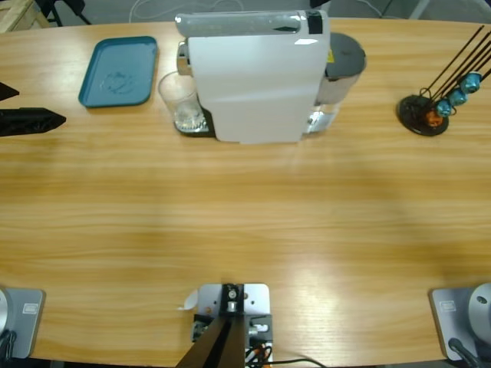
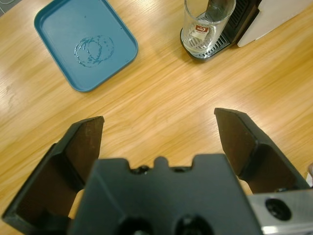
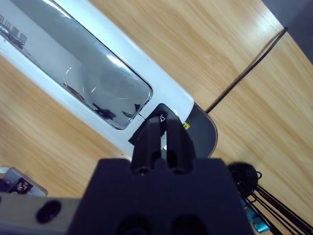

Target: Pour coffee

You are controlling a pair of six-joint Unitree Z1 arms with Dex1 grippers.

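Glass [image 2: 208, 24] clear cylindrical, tray [image 2: 85, 41] rounded teal

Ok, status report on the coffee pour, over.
Left gripper open over bare table. Right gripper shut above the coffee machine. Glass on the drip tray, no coffee visible. Nothing in the way.

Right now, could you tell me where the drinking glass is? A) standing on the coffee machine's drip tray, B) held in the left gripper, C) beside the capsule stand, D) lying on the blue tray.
A: the glass stands upright on the dark drip tray of the white coffee machine, apart from the blue tray; the left gripper is open and holds nothing.
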